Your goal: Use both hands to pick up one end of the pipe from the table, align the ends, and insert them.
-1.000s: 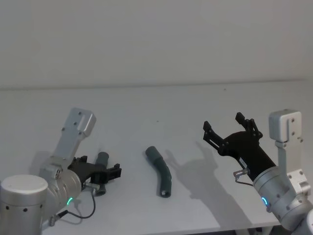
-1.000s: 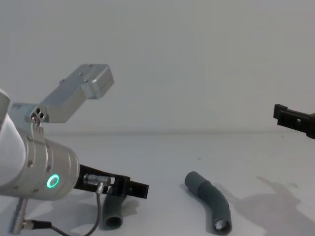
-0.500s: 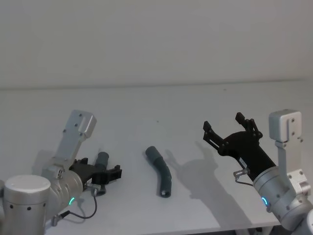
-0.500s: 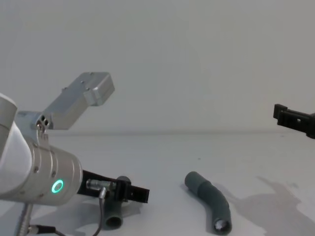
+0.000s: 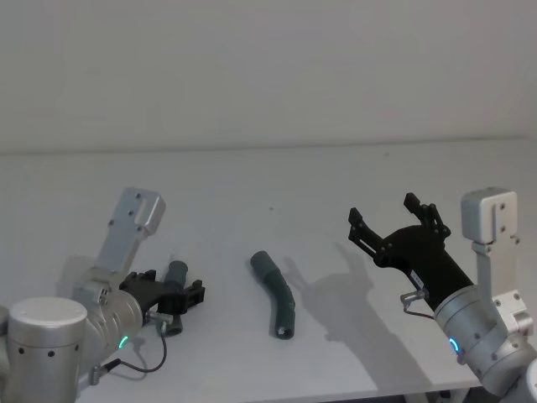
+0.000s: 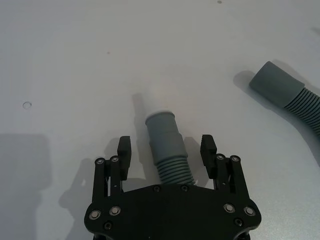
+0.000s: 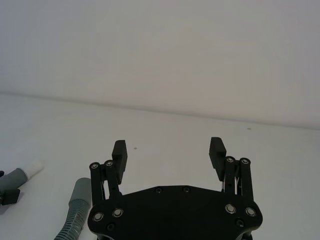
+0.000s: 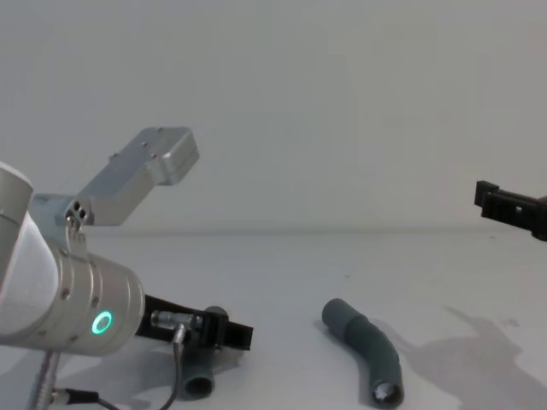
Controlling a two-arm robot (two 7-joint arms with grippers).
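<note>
Two dark grey ribbed pieces of the pipe lie on the white table (image 5: 277, 185). The left piece (image 5: 175, 274) points its white-tipped cuff (image 6: 161, 122) away from my left arm. My left gripper (image 6: 166, 146) is low over this piece, open, one finger on each side of the cuff with gaps showing. In the chest view its finger (image 8: 231, 335) crosses in front of the piece (image 8: 199, 380). The second piece (image 5: 277, 295) lies bent at the table's middle, its hollow end (image 8: 385, 391) facing me. My right gripper (image 5: 383, 211) hovers open above the table, to the right of that piece.
A plain wall rises behind the table's far edge (image 5: 268, 149). The right gripper casts a shadow (image 5: 344, 294) on the tabletop beside the middle piece. A cable (image 5: 143, 365) loops from my left wrist near the table's front edge.
My left gripper has sunk slightly lower around the left pipe piece and moved a touch to the right. The right arm and the middle piece have not moved.
</note>
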